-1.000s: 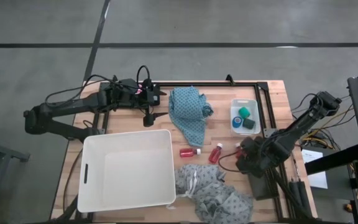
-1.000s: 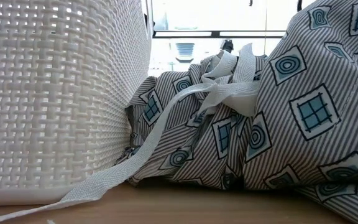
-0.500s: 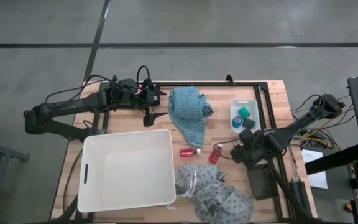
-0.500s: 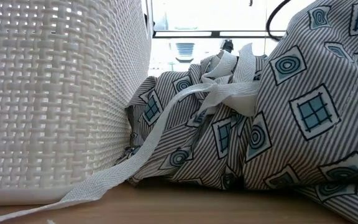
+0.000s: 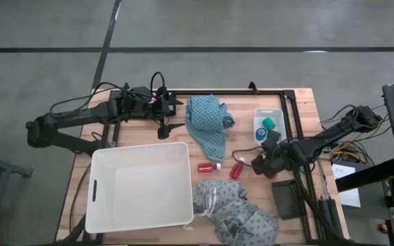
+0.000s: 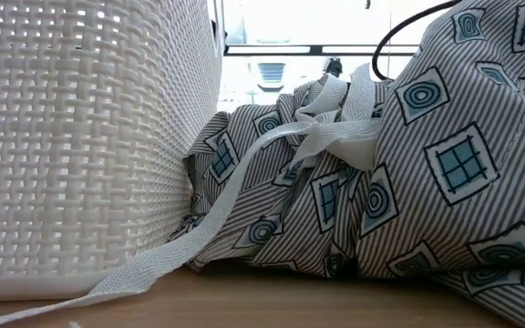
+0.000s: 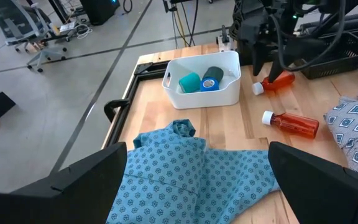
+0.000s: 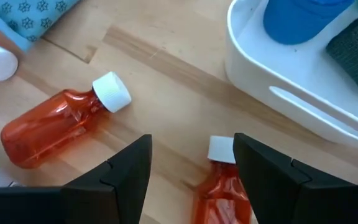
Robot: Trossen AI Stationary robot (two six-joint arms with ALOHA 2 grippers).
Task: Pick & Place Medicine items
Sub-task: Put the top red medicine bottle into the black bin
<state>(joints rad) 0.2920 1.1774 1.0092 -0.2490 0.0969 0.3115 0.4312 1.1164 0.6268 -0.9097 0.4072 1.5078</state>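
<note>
Three red bottles with white caps lie on their sides on the table. One bottle (image 5: 208,167) lies by the teal cloth and a second (image 5: 237,169) (image 8: 55,127) to its right. The third (image 8: 222,183) lies between the open fingers of my right gripper (image 8: 191,168) (image 5: 258,164), which hangs low over it. A teal-green roll (image 5: 269,124) (image 7: 190,82) and a blue round piece (image 5: 260,134) (image 7: 211,84) sit in a small white bin (image 5: 277,113). My left gripper (image 5: 163,128) (image 7: 196,148) waits open at the far left, above the teal cloth's edge.
A large white woven basket (image 5: 140,184) (image 6: 80,137) fills the near left. A teal patterned cloth (image 5: 207,126) lies far centre and a grey patterned cloth (image 5: 238,212) (image 6: 381,182) near centre. A black open basket (image 5: 284,198) lies near right. A dark roll (image 7: 215,73) is in the bin too.
My right gripper has moved toward the table's far edge, off the black basket and over the third red bottle, stretching the arm out. A loop of its cable has come into the low view's upper right. Bottles and cloths have stayed put.
</note>
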